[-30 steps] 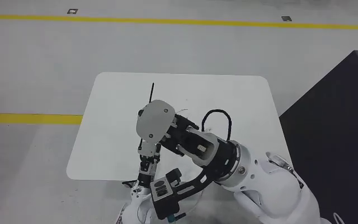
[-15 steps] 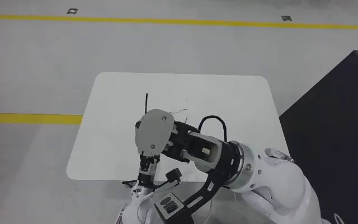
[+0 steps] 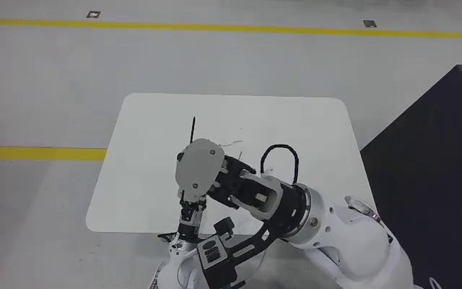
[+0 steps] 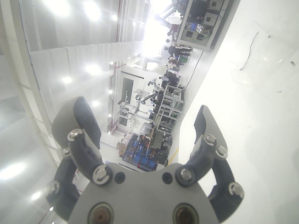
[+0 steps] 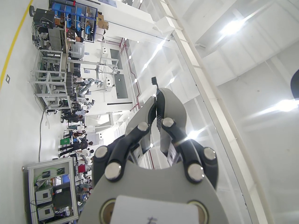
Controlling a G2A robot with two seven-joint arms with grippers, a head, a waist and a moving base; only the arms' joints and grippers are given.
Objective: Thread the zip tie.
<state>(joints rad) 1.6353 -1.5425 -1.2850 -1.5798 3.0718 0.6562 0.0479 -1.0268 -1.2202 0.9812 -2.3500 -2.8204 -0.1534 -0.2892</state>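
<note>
A black zip tie point(image 5: 154, 81) is pinched between the fingers of my right gripper point(image 5: 157, 95), which is shut on it. Its square head pokes out past the fingertips. In the top view the zip tie point(image 3: 193, 128) sticks out as a thin black line beyond the right arm's grey wrist, above the white table point(image 3: 289, 123). My left gripper point(image 4: 142, 115) is open with nothing between its fingers. It sits at the table's near edge point(image 3: 189, 212), just nearer than the right wrist.
A thin dark strand point(image 3: 232, 143) lies on the table to the right of the zip tie, and also appears in the left wrist view point(image 4: 250, 50). The right arm's black cable point(image 3: 278, 149) loops above its forearm. Yellow floor lines run behind and to the left of the table.
The right arm, with the zip tie in its grip, shifted slightly left and nearer, then back a little. The left gripper stayed in place.
</note>
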